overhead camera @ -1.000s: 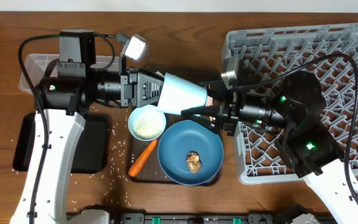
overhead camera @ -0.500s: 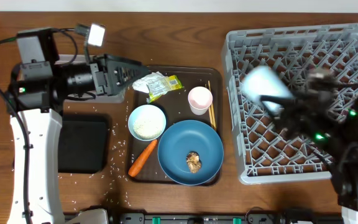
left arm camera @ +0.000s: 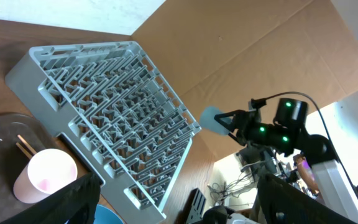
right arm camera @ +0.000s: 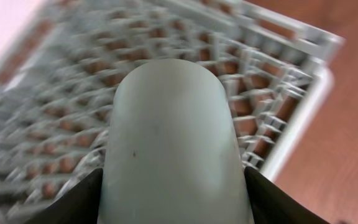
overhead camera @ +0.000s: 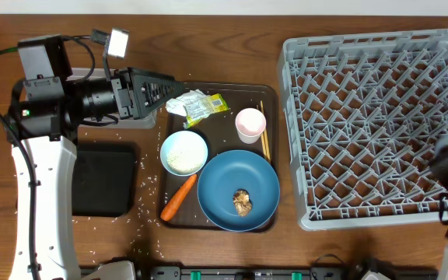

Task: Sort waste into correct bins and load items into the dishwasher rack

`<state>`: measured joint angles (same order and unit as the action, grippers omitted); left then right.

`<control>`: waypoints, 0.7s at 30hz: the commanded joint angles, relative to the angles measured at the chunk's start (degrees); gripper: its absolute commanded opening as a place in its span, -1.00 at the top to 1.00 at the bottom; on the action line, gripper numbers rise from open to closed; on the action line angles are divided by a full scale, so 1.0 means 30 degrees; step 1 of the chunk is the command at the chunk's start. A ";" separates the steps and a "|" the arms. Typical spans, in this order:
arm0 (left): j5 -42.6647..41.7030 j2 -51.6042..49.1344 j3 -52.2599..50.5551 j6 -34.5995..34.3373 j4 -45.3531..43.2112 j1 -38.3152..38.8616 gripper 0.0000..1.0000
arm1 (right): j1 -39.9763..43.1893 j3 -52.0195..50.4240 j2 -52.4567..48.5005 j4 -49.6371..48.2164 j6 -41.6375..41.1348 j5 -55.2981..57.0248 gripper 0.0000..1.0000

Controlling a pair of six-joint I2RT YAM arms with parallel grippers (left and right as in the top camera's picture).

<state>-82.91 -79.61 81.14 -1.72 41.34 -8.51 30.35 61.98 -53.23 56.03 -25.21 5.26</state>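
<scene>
light-blue cup (right arm camera: 173, 143): clamped between the dark fingers of the right gripper (left arm camera: 227, 122). It fills the middle of the right wrist view, with the dishwasher rack (overhead camera: 364, 218) blurred behind it. The cup is up in the air, not in the rack yet. Can't tell whether it hangs over the grid or just past its edge.

Left gripper (left arm camera: 178, 180): fingers wide apart, nothing in them. It sits at upper left of the overhead, just beside the crumpled white napkin (overhead camera: 181, 102) and yellow-green snack wrapper (overhead camera: 208, 104).

Risks, my read:
- Letting go off-target would bounce the cup off the rim onto the table.
- Coming down tilted would catch it on the pegs and leave it lying sideways.
- Only the cup's side is pinched, and how deep is not visible, so a fast swing could slip it.
- The pale-pink cup (overhead camera: 250, 123) and chopsticks (overhead camera: 264, 132) stand near the rack's left wall, so a low pass could knock them.

Views:
- Overhead shows a blurred blue cup and a sliver of right arm at the right edge, but gives the full layout on the brown serving tray (overhead camera: 232, 89).
- Left wrist, centre right, also shows the cup held up near the rack.
- Right wrist shows the grip and the blurred rack.
</scene>
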 commanded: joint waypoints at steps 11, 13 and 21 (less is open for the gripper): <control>0.0022 0.0160 0.0233 -0.0153 0.0408 -0.0066 -0.64 | 0.4495 0.0131 -0.6659 -0.1938 -0.2018 -0.1588 -0.13; 0.0022 0.0160 0.0182 -0.0153 0.0423 -0.0066 -0.64 | 0.4794 0.0131 -0.7344 -0.2317 -0.2025 -0.2681 -0.13; 0.0029 0.0153 0.0095 -0.0146 0.0415 -0.0066 -0.64 | 0.4954 0.0131 -0.9267 -0.2623 -0.3402 -0.3847 -0.49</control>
<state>-82.50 -79.61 81.14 -1.69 42.44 -8.51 44.80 61.98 -80.51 48.21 -33.12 -3.70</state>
